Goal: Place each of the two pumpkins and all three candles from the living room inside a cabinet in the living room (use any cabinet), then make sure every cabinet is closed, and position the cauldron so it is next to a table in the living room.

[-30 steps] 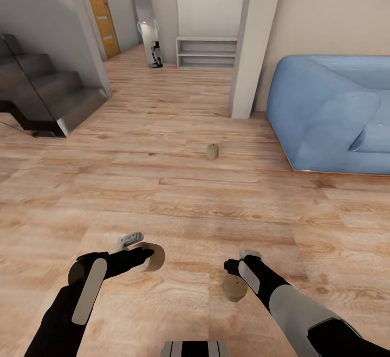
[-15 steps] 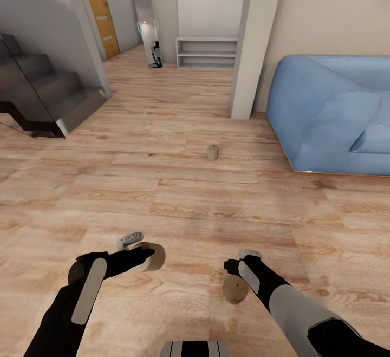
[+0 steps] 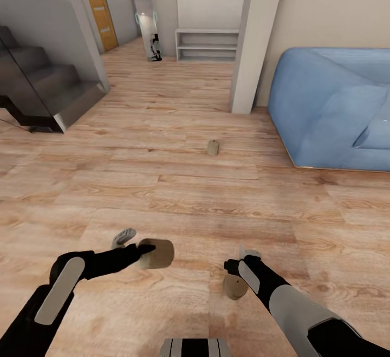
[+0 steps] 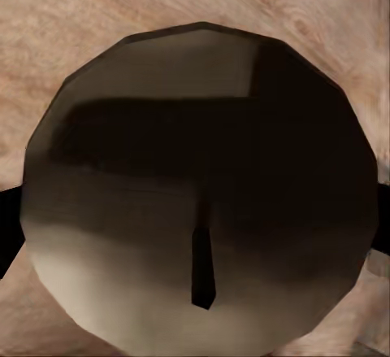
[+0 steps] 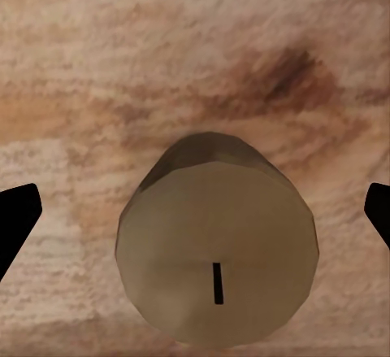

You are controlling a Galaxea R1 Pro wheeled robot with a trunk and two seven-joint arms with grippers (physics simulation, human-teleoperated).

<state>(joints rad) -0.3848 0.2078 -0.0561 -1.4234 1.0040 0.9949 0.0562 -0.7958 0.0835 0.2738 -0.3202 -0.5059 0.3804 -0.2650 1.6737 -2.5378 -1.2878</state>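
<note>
Over a living-room wood floor (image 3: 195, 200), the robot is carrying a candle in each gripper. The left gripper (image 3: 142, 250) is gripping a stubby brown candle (image 3: 156, 253) held out in front of the black left arm (image 3: 81, 270); in the left wrist view that candle's round wick end (image 4: 199, 186) is sitting very close to the lens, with dark finger edges (image 4: 6, 227) touching its rim on either side. The right gripper (image 3: 238, 270) is clasping a second candle (image 3: 235, 286) that is hanging below the right arm (image 3: 281, 303) with the floor beneath it. In the right wrist view this candle's pale end (image 5: 216, 263) is facing the camera, while the black fingertips (image 5: 16, 215) are showing at the frame's edges, apart from the end face; the actual contact points are hidden.

A third candle (image 3: 213, 148) is lying on the floor ahead, well apart from both arms, between a grey pillar (image 3: 250, 48) and the robot, near a blue sofa (image 3: 330, 108). A dark staircase (image 3: 38, 91) is rising at the far left, and a low grey shelf (image 3: 207, 46) is standing against the back wall.
</note>
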